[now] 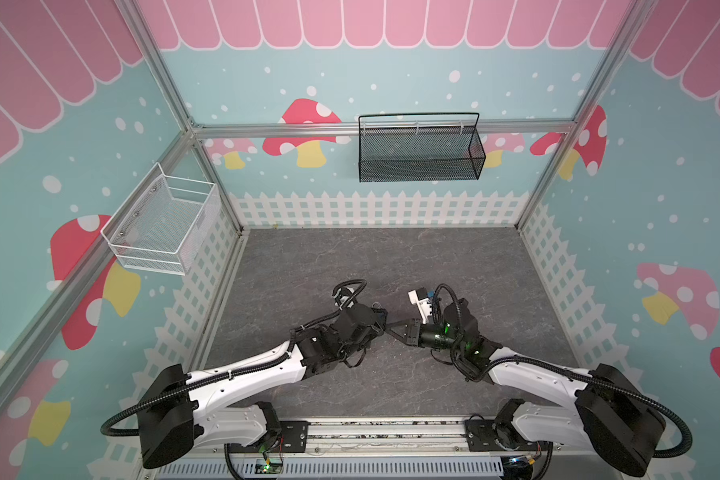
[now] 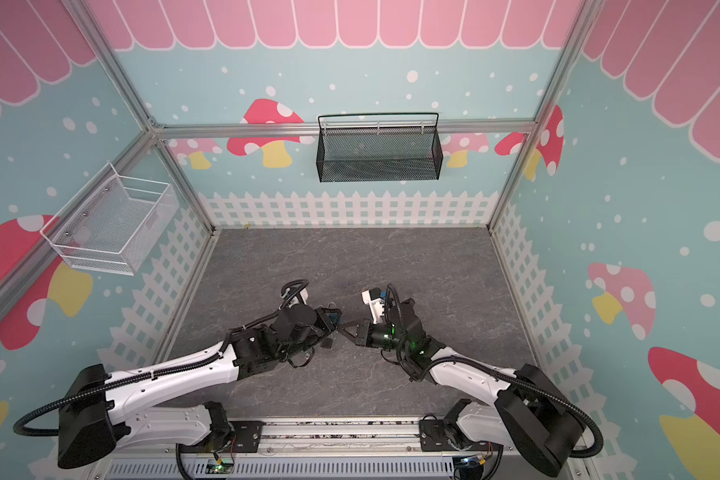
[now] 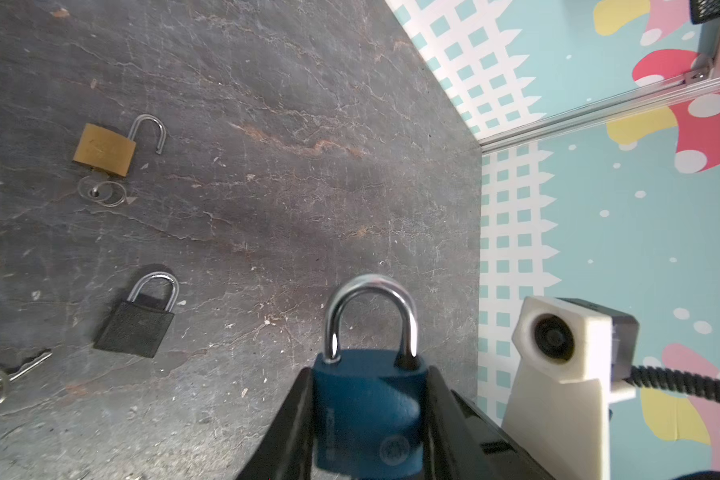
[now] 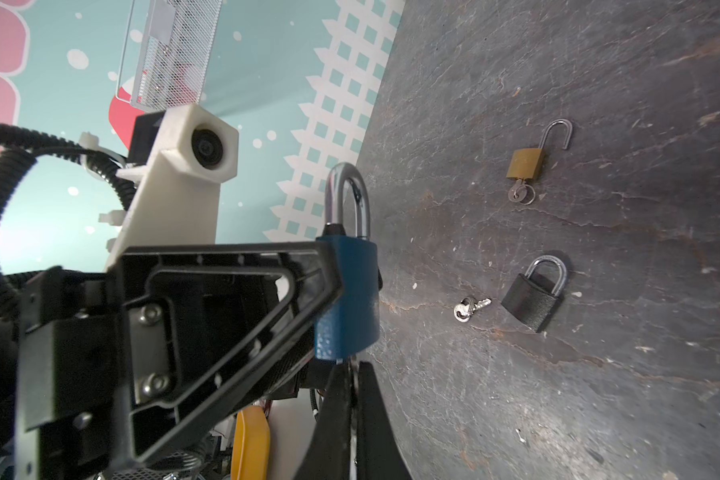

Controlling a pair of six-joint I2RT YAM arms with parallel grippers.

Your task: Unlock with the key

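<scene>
So the blue padlock (image 3: 366,415) is clamped by its body between the jaws of the left gripper (image 3: 368,382) and held up off the table (image 3: 308,166), with the shackle (image 3: 371,286) sticking out past the fingertips. Both shackle legs are seated in the body, so it's judged as not unlocked yet.

The right gripper (image 4: 352,376) is pinched fully closed. Its tips are butted right up against the end of the lock opposite the shackle, where the keyhole should be. A key is presumably nipped in there, but it can't be made out between the fingers, so that's left as a guess.

If the key is in, the step in hand would be the turn. Tips for doing it well:
- The right wrist should be rolled about the key's own axis and kept in line with the lock body, so nothing gets levered sideways.
- A firm left grip is needed, since any twist gets passed into the body and the lock could be spun in the jaws.
- Room should be left beyond the left fingertips for the shackle to pop.

Down below the grippers, three things are lying on the table: a brass padlock (image 3: 105,149) (already open, key in it), a closed black padlock (image 3: 136,328) and a loose key (image 4: 470,307). Best ignored.
</scene>
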